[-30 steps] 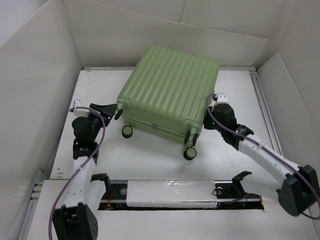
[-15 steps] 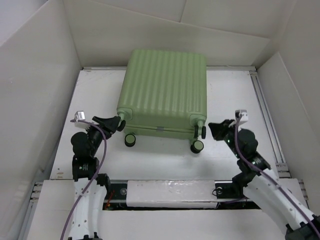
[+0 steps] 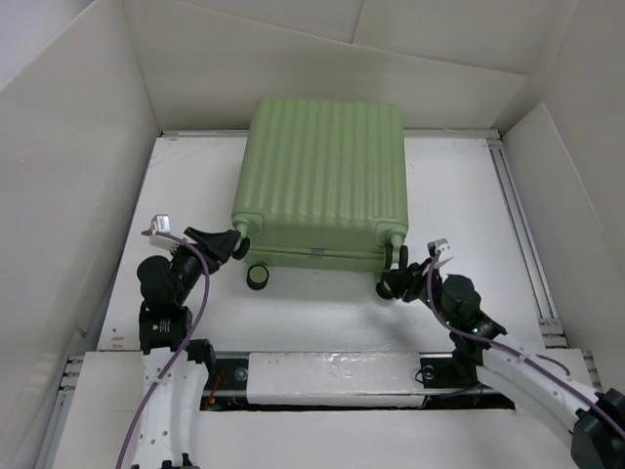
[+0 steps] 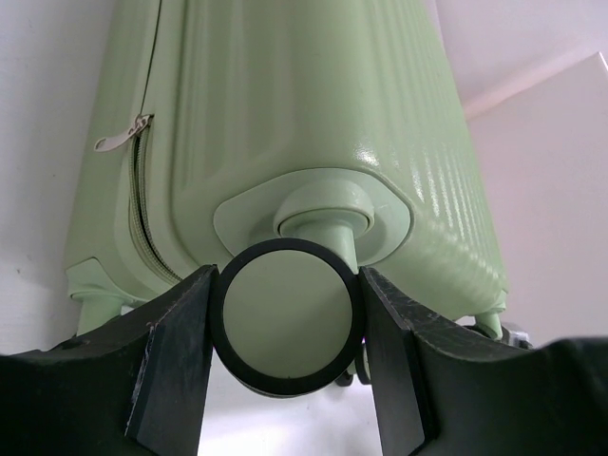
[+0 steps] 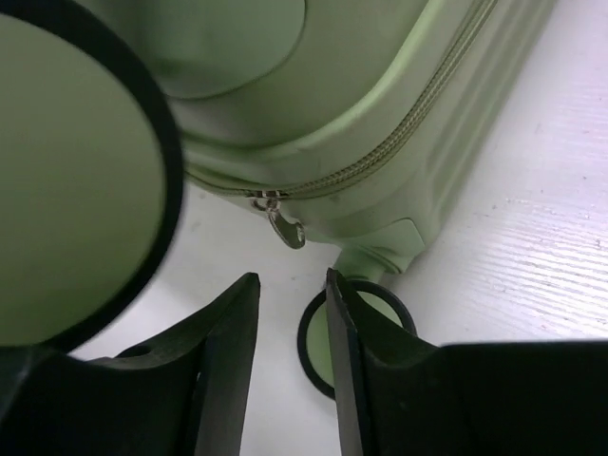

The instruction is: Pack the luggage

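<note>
Colours noted, luggage and rig.
Luggage (image 3: 327,166) shell was pale green, ribbed lengthwise; caster wheel (image 4: 288,315) was green-faced with black rim; zip pull (image 5: 285,226) silver; left gripper (image 3: 232,244) black; cable (image 3: 202,272) purple; surface (image 3: 322,318) white.

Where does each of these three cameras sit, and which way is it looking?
Top external: above and behind, looking down; shows left arm, right arm, luggage.
Left wrist: on that arm, facing a caster wheel between its jaws.
Right wrist: low, facing the zipper pull beyond its parted jaws.
All three share the luggage.
</note>
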Robot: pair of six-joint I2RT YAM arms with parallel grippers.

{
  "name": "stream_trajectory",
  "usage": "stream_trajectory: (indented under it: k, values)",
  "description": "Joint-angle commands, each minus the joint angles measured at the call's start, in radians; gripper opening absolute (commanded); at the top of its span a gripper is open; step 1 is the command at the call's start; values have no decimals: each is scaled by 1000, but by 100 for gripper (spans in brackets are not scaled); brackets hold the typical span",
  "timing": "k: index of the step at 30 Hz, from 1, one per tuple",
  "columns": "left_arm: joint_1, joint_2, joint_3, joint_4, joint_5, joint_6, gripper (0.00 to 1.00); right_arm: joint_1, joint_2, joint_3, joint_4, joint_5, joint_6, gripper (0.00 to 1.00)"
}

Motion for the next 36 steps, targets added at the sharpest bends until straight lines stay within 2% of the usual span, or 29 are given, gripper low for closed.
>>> stream_trajectory:
  k: [1,7,14,17,23,28,33,36]
  values:
    - [-17,1,82,164,121,-30,0,11,92,38,180,-3,-76,41]
    - [-17,19,70,206,153,-39,0,11,220,84,287,18,-124,41]
    - [-39,19,38,215,153,-28,0,11,249,127,347,69,-193,41]
    - [-39,19,15,267,153,-37,0,11,264,151,357,81,-231,39]
    - [-39,53,-22,384,153,-80,0,-10,318,188,439,72,-268,17]
    - [-39,42,-56,384,153,-82,0,-10,277,196,439,72,-265,1]
    - [-39,6,-92,384,153,-85,0,49,142,49,502,124,-146,0]
    - [-39,-14,-102,393,162,-94,0,100,144,35,486,124,-107,0]
